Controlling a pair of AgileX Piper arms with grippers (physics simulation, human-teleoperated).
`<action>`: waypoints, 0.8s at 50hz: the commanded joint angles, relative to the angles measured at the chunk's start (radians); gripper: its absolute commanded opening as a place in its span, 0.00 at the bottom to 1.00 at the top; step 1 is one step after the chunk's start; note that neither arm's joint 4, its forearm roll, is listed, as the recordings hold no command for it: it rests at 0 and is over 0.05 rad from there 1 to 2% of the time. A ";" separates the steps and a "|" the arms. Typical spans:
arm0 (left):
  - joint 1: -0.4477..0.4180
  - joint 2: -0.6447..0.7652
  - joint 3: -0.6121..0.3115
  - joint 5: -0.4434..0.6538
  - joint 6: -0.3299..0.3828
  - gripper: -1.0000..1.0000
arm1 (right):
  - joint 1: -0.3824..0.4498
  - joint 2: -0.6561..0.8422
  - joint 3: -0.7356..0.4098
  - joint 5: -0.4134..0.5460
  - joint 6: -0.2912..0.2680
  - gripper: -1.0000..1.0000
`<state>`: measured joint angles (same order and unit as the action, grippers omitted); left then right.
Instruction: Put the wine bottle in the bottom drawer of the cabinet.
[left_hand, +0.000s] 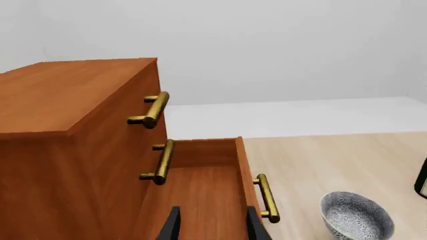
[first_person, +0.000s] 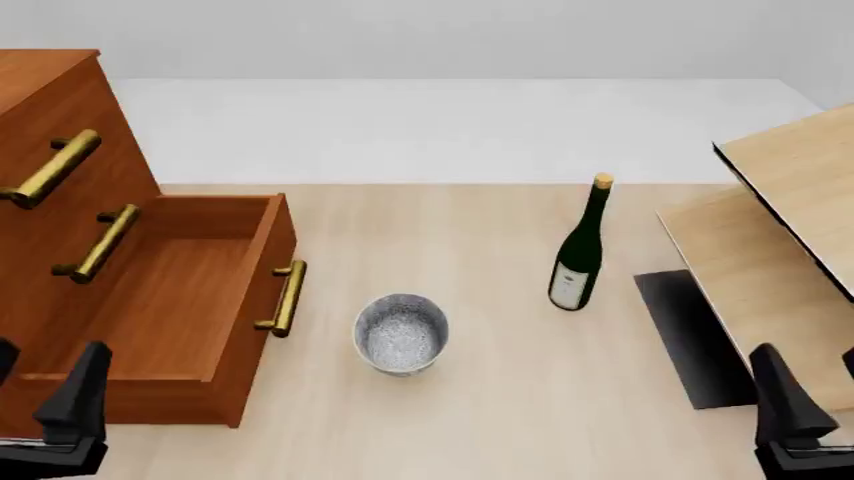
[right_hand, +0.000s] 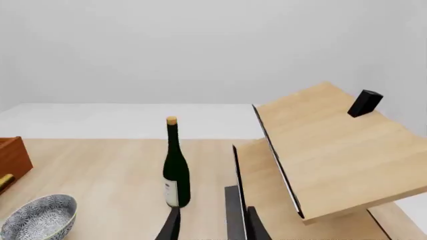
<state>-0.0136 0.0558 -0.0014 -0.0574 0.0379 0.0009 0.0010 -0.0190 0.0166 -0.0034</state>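
Both pincers sit apart & empty, slim dark green glass wine bottle (first_person: 579, 250) upright mid-bench right of speckled grey-white bowl (first_person: 400, 334), bottom drawer (first_person: 167, 290) open; off-centre grab could topple it.

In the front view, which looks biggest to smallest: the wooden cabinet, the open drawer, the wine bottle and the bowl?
1. cabinet, partly cut off by the picture's edge
2. bottom drawer, pulled open
3. wine bottle and bowl: too close to rank; the bottle is taller, the bowl wider.
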 joint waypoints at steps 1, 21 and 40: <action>0.007 -0.050 -0.002 0.050 -0.023 1.00 | -0.004 0.005 0.015 -0.016 0.005 1.00; -0.003 0.139 -0.162 -0.023 0.014 1.00 | -0.003 0.000 0.015 -0.016 0.025 1.00; -0.098 0.646 -0.643 0.317 0.200 1.00 | 0.003 0.000 0.014 -0.018 0.037 1.00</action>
<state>-0.0348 0.4964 -0.4115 0.0734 0.1507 -0.0014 0.0015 -0.0042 0.0007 0.0291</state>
